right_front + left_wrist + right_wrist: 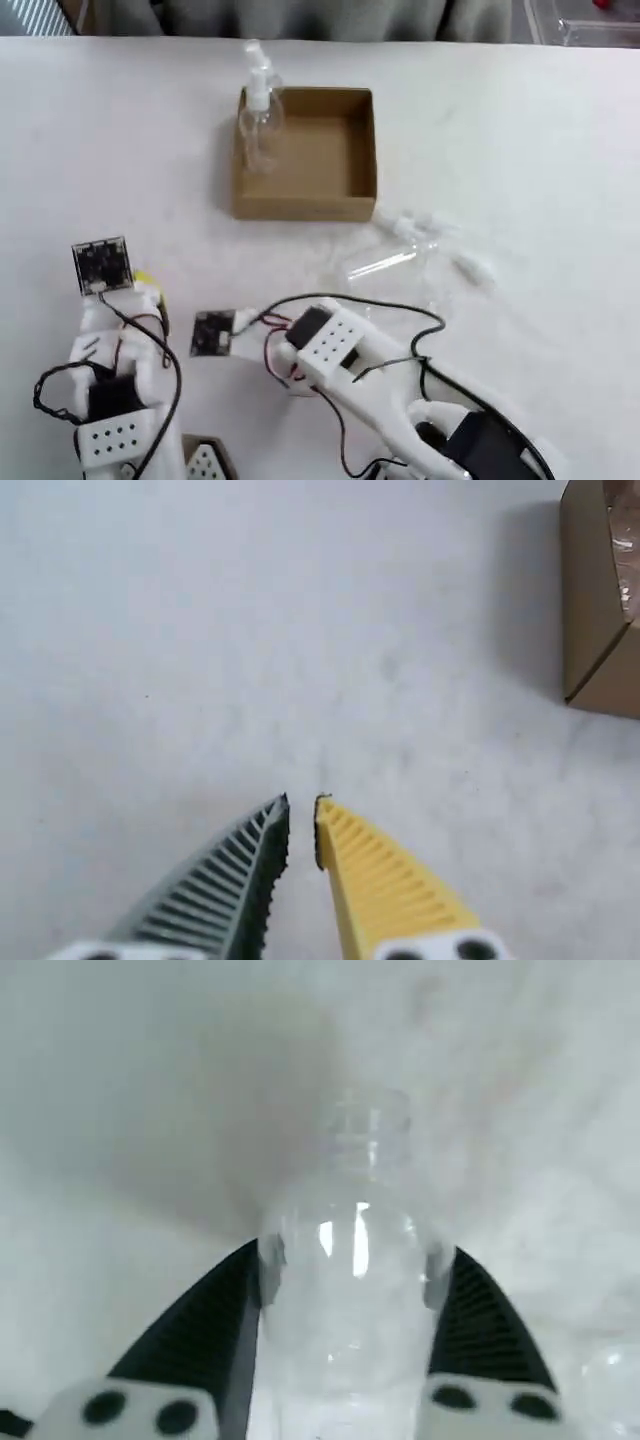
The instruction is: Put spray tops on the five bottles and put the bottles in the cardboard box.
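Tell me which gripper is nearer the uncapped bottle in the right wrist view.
Right. The right gripper grips the bottle from both sides; the left gripper is over bare table, apart from it.

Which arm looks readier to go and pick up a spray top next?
Left, probably. The left gripper is empty and shut over bare table, while the right gripper is shut on an uncapped bottle. The spray tops lie beside the cardboard box.

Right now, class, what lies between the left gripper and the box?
Nothing: the left wrist view shows bare table from the left gripper to the box.
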